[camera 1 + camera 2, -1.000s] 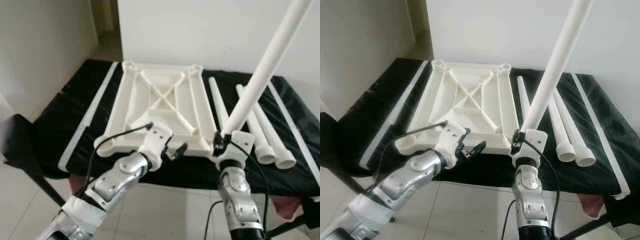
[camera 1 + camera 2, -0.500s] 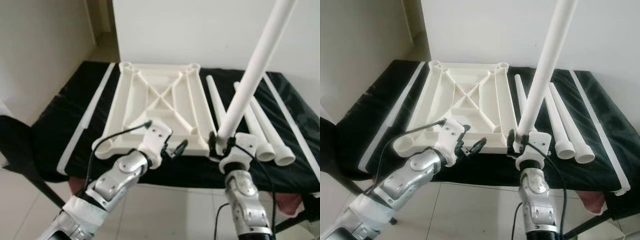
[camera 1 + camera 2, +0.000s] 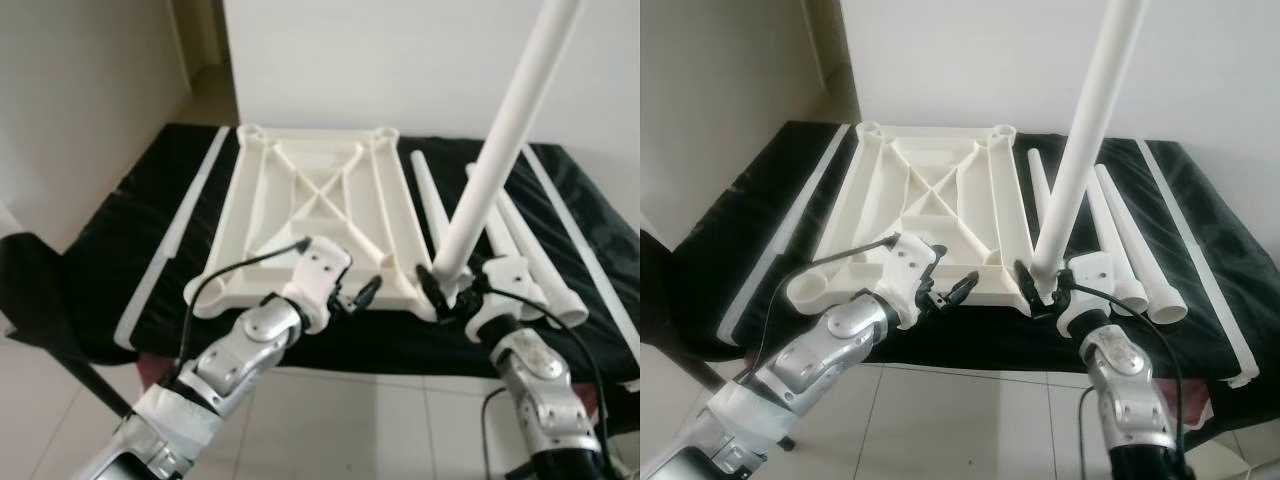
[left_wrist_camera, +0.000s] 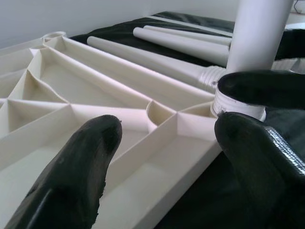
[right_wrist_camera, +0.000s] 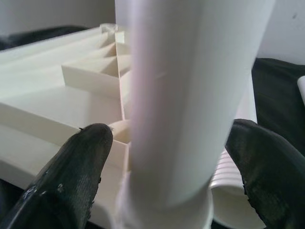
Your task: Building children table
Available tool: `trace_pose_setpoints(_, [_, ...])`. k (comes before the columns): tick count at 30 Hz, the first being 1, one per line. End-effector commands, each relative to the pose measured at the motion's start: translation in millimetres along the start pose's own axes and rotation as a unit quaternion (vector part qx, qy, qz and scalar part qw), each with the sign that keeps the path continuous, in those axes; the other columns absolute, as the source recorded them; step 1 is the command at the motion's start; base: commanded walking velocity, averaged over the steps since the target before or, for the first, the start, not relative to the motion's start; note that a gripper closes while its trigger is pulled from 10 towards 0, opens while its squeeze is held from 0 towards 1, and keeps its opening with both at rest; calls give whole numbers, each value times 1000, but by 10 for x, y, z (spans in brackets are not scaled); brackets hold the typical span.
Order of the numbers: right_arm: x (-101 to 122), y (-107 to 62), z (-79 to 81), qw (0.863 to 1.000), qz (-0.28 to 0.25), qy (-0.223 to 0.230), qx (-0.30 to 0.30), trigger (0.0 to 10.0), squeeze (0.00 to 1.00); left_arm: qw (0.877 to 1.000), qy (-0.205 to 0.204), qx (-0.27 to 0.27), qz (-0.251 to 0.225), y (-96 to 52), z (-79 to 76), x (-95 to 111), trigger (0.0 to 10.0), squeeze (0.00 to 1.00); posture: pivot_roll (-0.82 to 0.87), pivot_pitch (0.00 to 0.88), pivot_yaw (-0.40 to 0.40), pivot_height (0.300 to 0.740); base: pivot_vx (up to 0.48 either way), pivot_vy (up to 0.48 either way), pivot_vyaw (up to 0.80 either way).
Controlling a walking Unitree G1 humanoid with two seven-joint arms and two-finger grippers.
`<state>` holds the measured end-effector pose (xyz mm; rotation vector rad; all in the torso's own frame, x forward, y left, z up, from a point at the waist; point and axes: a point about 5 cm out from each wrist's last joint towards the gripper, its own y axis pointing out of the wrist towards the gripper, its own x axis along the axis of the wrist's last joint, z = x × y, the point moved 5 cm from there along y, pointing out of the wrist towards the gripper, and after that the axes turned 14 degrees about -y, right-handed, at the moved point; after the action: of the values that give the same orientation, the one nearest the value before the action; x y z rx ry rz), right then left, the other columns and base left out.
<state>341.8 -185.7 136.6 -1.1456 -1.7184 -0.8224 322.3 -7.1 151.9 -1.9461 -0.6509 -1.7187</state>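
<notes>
The right pincer [image 3: 447, 290] is open around the white table leg [image 3: 500, 140], standing upright at the upturned tabletop's [image 3: 310, 215] near right corner, seemingly in its socket. The left pincer [image 3: 357, 297] hovers open beside.

the raised table leg [image 3: 500, 140] is cut off at the upper right edge of the frame, its lower end is hidden behind the right gripper [image 3: 447, 290], and the wrist views are close-ups.
</notes>
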Motion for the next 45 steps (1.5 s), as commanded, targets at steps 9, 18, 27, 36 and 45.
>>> trace_pose_setpoints(9, [-88, 101, 41, 999, 0, -1, 53, 4275, 0, 974, 2, -218, 56, -116, -453, -119, 10000, 0, -12, 0, 12, 740, 0, 0, 0])
trace_pose_setpoints(18, [-162, 103, 35, 999, 6, 8, 47, 0, 0, 980, -9, -186, 65, -70, -376, -127, 10000, 0, -7, 0, 13, 740, 0, 0, 0])
trace_pose_setpoints(27, [-246, 69, 0, 999, 31, 24, -4, 10000, 0, 982, -1, -176, 64, -73, -366, -144, 10000, 0, -7, 0, 3, 740, 0, 0, 0])
trace_pose_setpoints(36, [-216, 17, -87, 981, 55, 71, -170, 10000, 0, 985, 0, -161, 56, -59, -343, -141, 10000, 0, -32, 0, -13, 740, 0, 0, 0])
trace_pose_setpoints(45, [-209, -98, 146, 949, 94, 105, -282, 10000, 0, 987, -10, -152, 50, -90, -301, -123, 10000, 0, -35, 0, -9, 740, 0, 0, 0])
